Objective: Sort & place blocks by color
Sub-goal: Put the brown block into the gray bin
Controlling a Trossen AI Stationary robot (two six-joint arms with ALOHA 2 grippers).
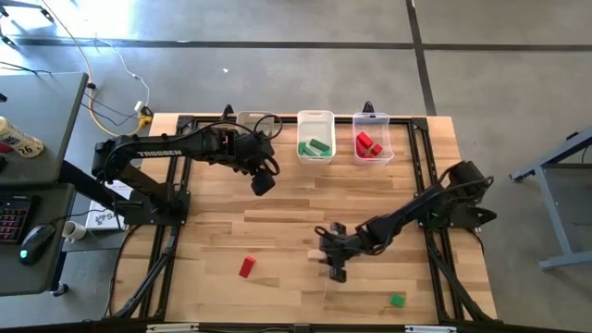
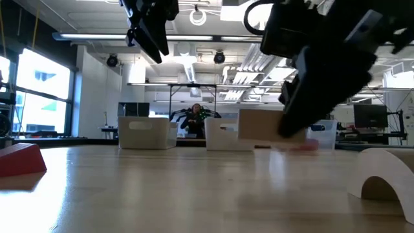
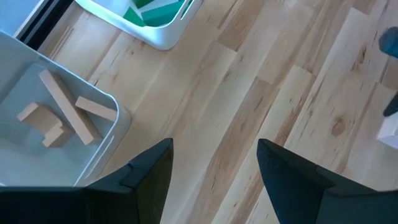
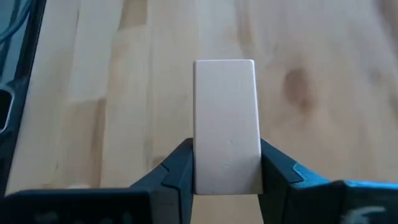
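Two arms over the table (image 1: 277, 231). Right end effector (image 1: 331, 262) sits low toward 5 o'clock of the table centre, its fingers (image 4: 180, 165) closed on both sides of a tan block (image 4: 226, 127); the block lies level between them and juts out past the tips. From the level view the same tan block (image 2: 264, 125) looks lifted just clear of the wood, though the blur there makes that uncertain.

Left end effector (image 1: 263, 181) hangs at about 11 o'clock, near the bins, fingers (image 3: 146, 174) partly open with nothing between them, bare planks showing through the gap.

Three bins in a row along the 12 o'clock edge:
- clear bin (image 3: 102, 146), leftmost: several tan pieces (image 3: 65, 112) inside.
- middle white bin (image 1: 315, 119): green blocks (image 1: 315, 146).
- right bin (image 1: 373, 118): red blocks (image 1: 368, 145).

Loose on the table:
- red block (image 1: 246, 267) at about 7 o'clock.
- green block (image 1: 398, 301) at about 5 o'clock, near the front edge.
- tan arch piece (image 2: 385, 176) close to the level camera.

Person (image 2: 195, 118) seated far back in the room.
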